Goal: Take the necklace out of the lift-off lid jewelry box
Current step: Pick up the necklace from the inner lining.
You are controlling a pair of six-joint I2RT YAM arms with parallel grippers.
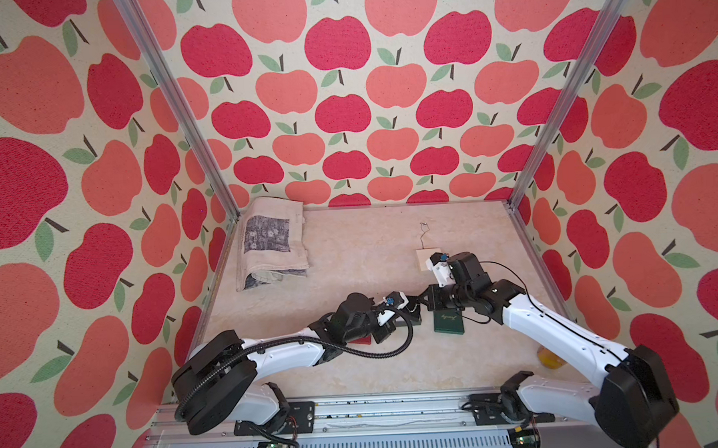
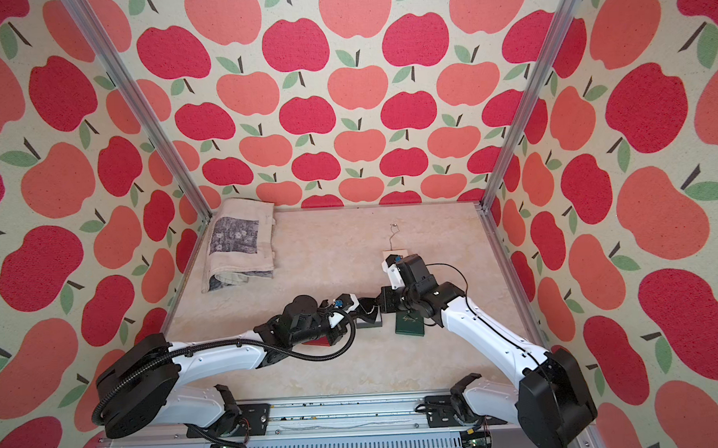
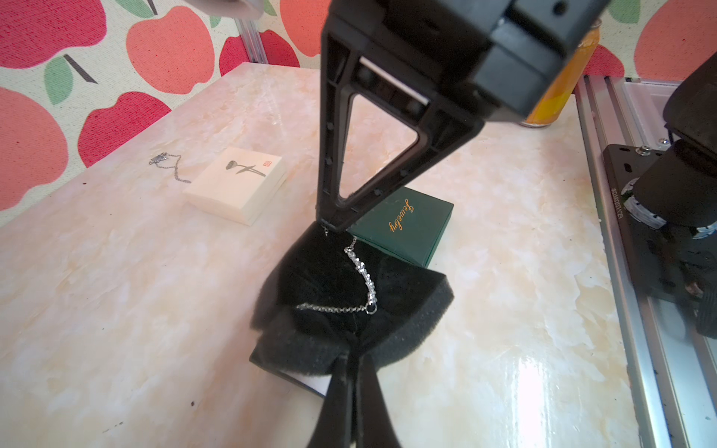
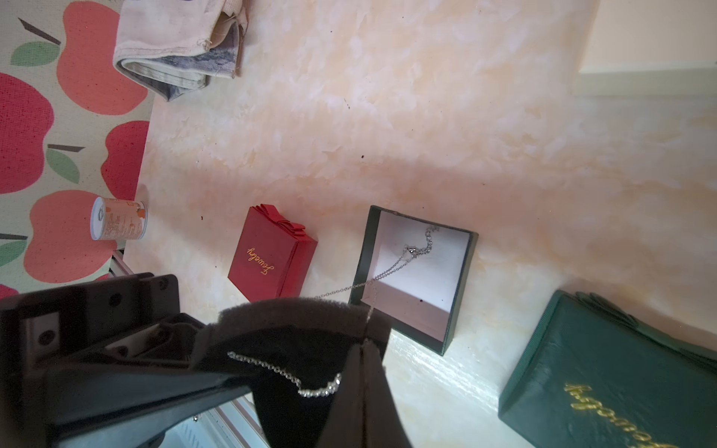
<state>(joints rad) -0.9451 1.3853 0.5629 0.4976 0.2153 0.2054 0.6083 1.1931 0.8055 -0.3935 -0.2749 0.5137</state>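
The left gripper (image 3: pixel 351 362), closed tight, pinches 1 edge of the foam pad (image 3: pixel 318 279), likely bracing it clear of the box (image 4: pixel 361 267) so the necklace (image 3: pixel 362 271) strung across it can be freed. The right gripper (image 3: pixel 329 228) is pinched closed on the opposite edge, where the chain crosses; its tail trails into the open box.
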